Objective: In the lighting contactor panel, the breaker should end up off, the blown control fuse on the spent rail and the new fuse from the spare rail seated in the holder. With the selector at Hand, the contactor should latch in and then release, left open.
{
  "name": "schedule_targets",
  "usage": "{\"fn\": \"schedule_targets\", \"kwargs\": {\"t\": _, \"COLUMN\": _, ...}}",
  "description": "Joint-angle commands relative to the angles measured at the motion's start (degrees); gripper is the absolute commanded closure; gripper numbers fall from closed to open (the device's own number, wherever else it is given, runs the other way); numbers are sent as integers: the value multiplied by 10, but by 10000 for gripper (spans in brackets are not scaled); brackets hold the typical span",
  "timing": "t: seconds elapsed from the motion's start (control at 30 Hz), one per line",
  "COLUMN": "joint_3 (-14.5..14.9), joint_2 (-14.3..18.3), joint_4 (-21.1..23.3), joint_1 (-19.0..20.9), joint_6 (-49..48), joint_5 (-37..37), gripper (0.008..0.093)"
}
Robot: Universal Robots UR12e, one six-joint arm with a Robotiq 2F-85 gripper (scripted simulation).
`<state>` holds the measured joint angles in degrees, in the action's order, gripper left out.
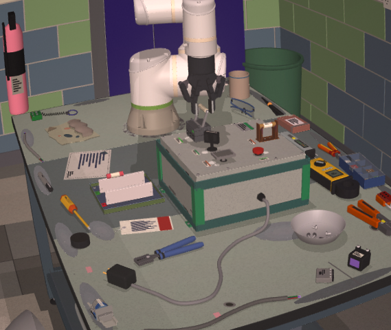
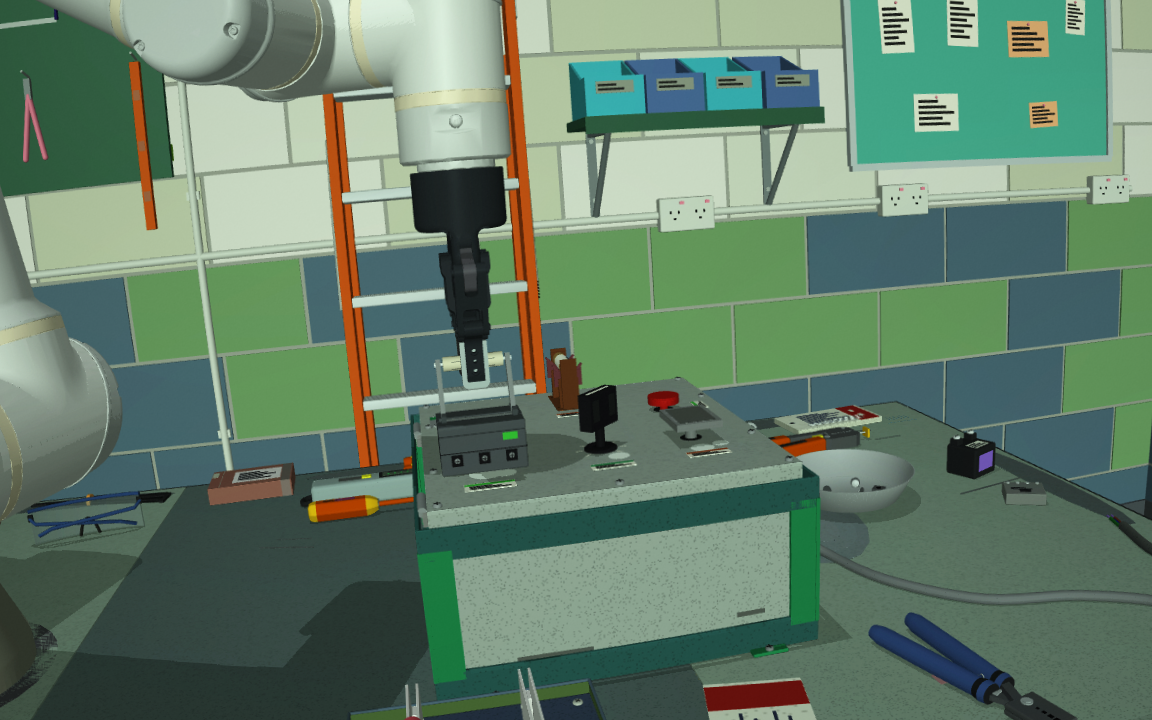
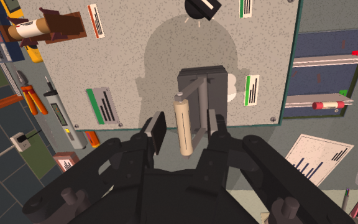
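The breaker's cream handle bar [image 3: 182, 129] is partly hidden behind my fingers in the side cameras; it stands raised on two grey arms above the dark breaker body [image 1: 197, 130] [image 2: 480, 438]. My gripper [image 1: 203, 105] [image 2: 473, 363] [image 3: 183, 130] is open around the bar and holds nothing. On the panel top [image 1: 231, 149] the brown fuse holder [image 1: 267, 130] [image 3: 47, 26] carries a cream fuse. The black selector knob [image 1: 211, 138] [image 2: 598, 414] stands mid-panel beside a red button [image 1: 258, 150]. A red-capped fuse [image 1: 115, 174] [image 3: 328, 105] lies on the white rail stand [image 1: 126, 188] left of the panel.
A grey bowl [image 1: 318, 225] holding screws sits right of the panel, with a yellow meter [image 1: 330, 174] and blue parts tray [image 1: 361, 169] behind it. A grey cable [image 1: 224, 255] runs from the panel's front, blue pliers [image 1: 174, 249] lie near it, and a green bin [image 1: 275, 76] stands behind.
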<state>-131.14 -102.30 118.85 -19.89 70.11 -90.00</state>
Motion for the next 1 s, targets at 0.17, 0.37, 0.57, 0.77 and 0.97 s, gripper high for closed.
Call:
{"fn": "schedule_targets", "kwargs": {"t": 0.17, "joint_3": 0, "joint_2": 0, "joint_4": 0, "joint_1": 0, "joint_6": 0, "joint_5": 0, "gripper": 574}}
{"fn": "schedule_targets", "kwargs": {"t": 0.37, "joint_3": 0, "joint_2": 0, "joint_4": 0, "joint_1": 0, "joint_6": 0, "joint_5": 0, "gripper": 694}}
{"fn": "schedule_targets", "kwargs": {"t": 0.57, "joint_3": 0, "joint_2": 0, "joint_4": 0, "joint_1": 0, "joint_6": 0, "joint_5": 0, "gripper": 814}}
{"fn": "schedule_targets", "kwargs": {"t": 0.77, "joint_3": 0, "joint_2": 0, "joint_4": 0, "joint_1": 0, "joint_6": 0, "joint_5": 0, "gripper": 934}}
{"fn": "schedule_targets", "kwargs": {"t": 0.97, "joint_3": 0, "joint_2": 0, "joint_4": 0, "joint_1": 0, "joint_6": 0, "joint_5": 0, "gripper": 934}}
